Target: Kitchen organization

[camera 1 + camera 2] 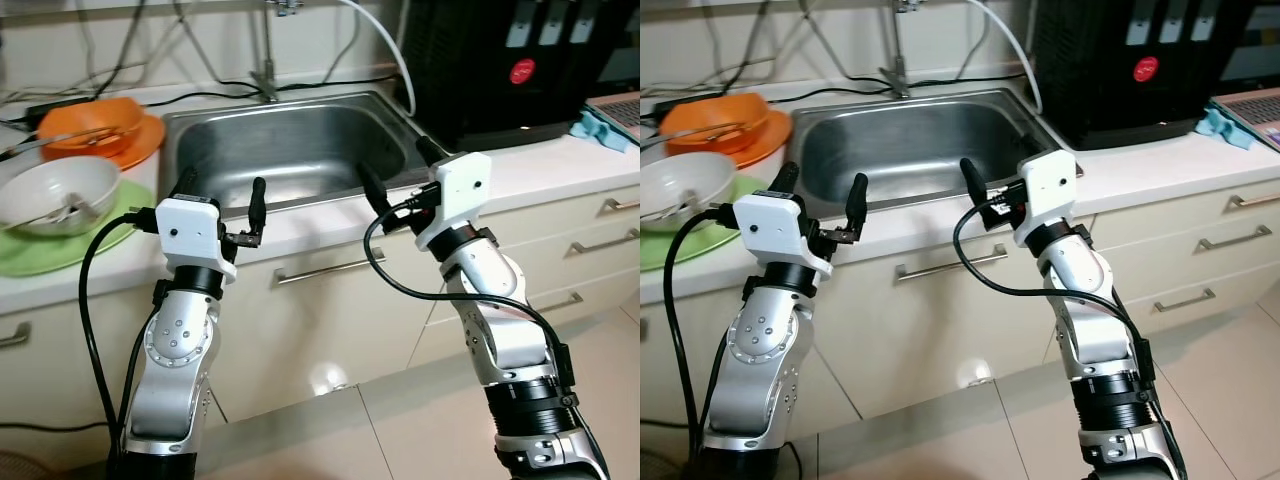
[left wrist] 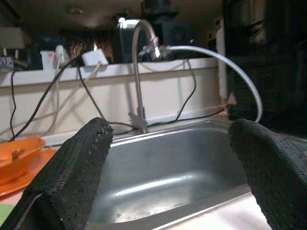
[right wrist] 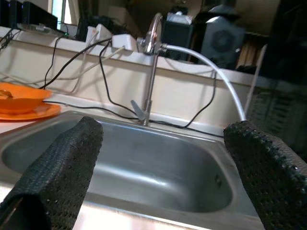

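the robot stands facing a white counter point(image 1: 560, 170) with a steel sink point(image 1: 290, 140) set into it. both arms are raised in front of the cabinet drawers, at the front edge of the sink.

the left gripper point(image 1: 222, 196) is held over the near rim of the sink at its left part, its two black fingers spread apart with nothing between them. the left wrist view looks between the fingers point(image 2: 72, 172) into the basin, toward the tap point(image 2: 139, 72) and a white hose point(image 2: 225, 67) that arcs from the tap's spout to the side.

the right gripper point(image 1: 400, 170) is held over the near rim at the sink's right part, fingers likewise apart and holding nothing. its wrist view shows the same basin, tap and hose between its fingers point(image 3: 57, 172).

the dishes are on the counter left of the sink. an orange bowl point(image 1: 92, 125) sits on an orange plate point(image 1: 135, 145) near the back, close to the sink's left edge. in front of it a white bowl point(image 1: 55, 192) rests on a green plate point(image 1: 60, 250); utensils lie inside the white bowl, too small to tell apart. both grippers are well apart from these dishes.

right of the sink stands a black appliance point(image 1: 500, 60) with a red round mark on its front. further right, a blue cloth point(image 1: 598, 128) lies on the counter beside a laptop point(image 1: 620, 112). black cables point(image 1: 70, 85) run along the wall behind the sink. the floor point(image 1: 420, 410) is pale tile.
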